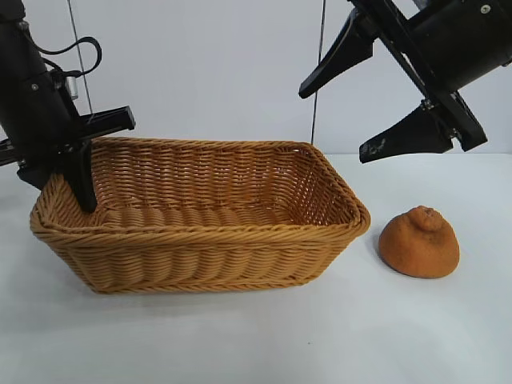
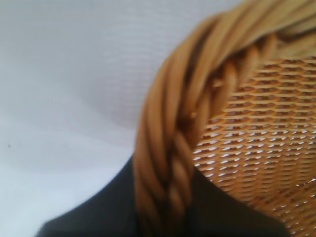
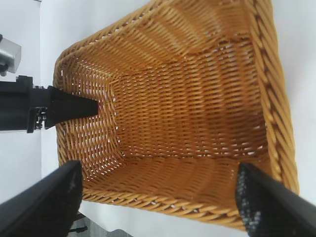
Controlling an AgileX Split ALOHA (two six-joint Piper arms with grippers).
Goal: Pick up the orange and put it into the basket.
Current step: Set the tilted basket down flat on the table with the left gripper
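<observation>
Left claw (image 1: 76, 180) clamped, right claw (image 1: 352, 112) agape.

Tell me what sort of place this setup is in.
Probably a lab test bench: a plain white table and bare wall, two black robot arms, and just two props, a wicker basket and an orange.

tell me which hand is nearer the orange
Right. The right hand hangs open above the orange; the left hand grips the basket's far-end rim.

A plain white tabletop (image 1: 240, 336) fills the lower view from nine to three o'clock; behind it at twelve o'clock rises a pale, evenly lit wall (image 1: 224, 64).
</observation>
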